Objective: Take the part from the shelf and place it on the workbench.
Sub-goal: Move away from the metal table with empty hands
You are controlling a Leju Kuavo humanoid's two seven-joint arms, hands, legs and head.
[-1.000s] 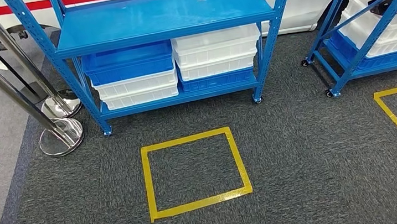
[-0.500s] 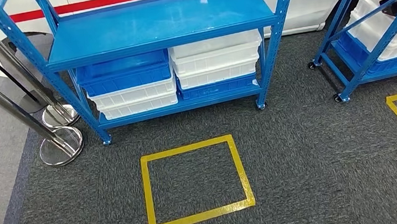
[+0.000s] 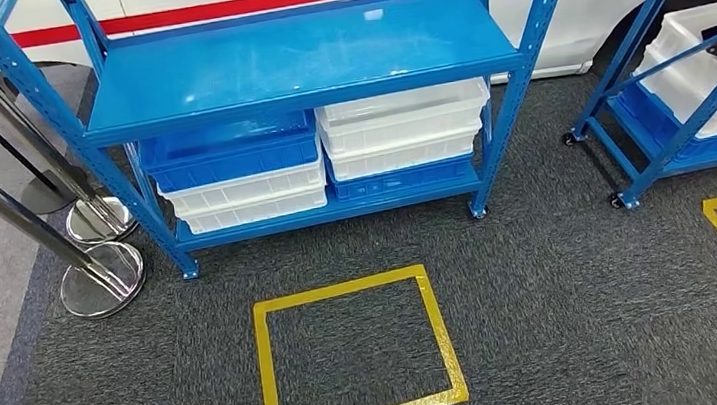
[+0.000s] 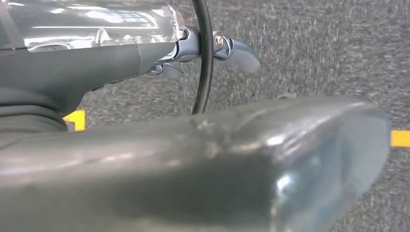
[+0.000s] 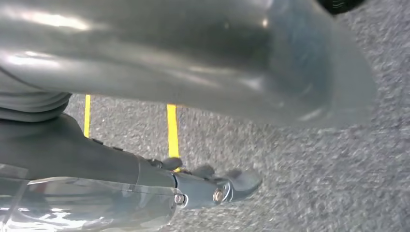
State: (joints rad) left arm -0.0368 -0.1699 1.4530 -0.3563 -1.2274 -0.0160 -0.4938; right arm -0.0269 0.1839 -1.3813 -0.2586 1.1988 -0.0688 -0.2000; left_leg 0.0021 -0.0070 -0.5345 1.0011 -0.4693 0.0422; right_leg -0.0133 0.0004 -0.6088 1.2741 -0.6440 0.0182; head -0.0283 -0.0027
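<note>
- Since the earlier frames the whole scene has slid down and the shelf sits nearer: the camera has moved, not the things.
- No part can be made out on the blue shelf (image 3: 299, 58); its lower level holds stacked blue and white bins (image 3: 324, 156).
- Left hand (image 4: 193, 159) hangs over grey carpet (image 3: 567, 311), fingers extended, holding nothing.
- Right hand (image 5: 193, 58) hangs likewise, fingers straight and empty.
- Yellow tape square (image 3: 355, 354) lies on the carpet before the shelf; chrome stanchion bases (image 3: 101, 280) stand beside it.
</note>
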